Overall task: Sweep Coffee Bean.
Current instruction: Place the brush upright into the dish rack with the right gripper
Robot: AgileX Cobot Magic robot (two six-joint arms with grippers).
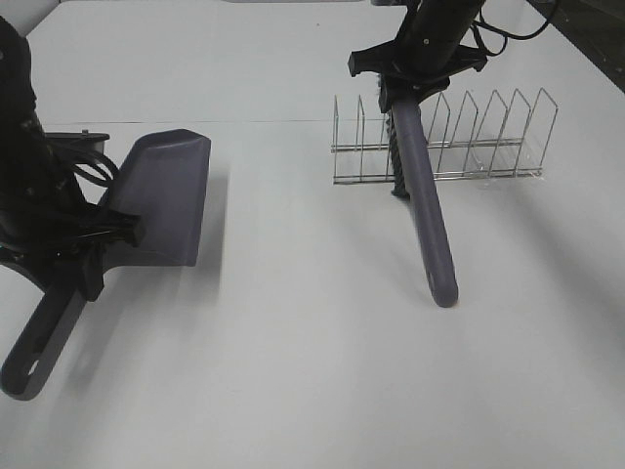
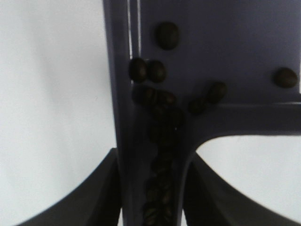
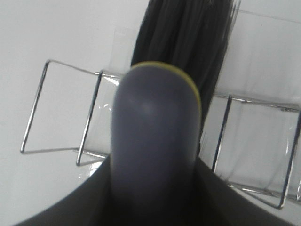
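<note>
The left gripper (image 1: pixel 93 256) was clamped on the dustpan (image 1: pixel 166 195) handle at left, coffee beans (image 2: pixel 162 136) lying inside the pan and its handle channel, while the right gripper (image 1: pixel 410 88) gripped the brush (image 1: pixel 425 200) over the wire rack (image 1: pixel 488 137).

dustpan (image 1: pixel 166 195) interior hidden from high camera, brush (image 3: pixel 155 141) blurred near wrist lens

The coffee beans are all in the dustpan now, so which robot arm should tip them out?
Probably the left. Its gripper is shut on the dustpan handle, and the coffee beans sit inside. The right gripper is shut on the brush, held over the wire rack.
</note>
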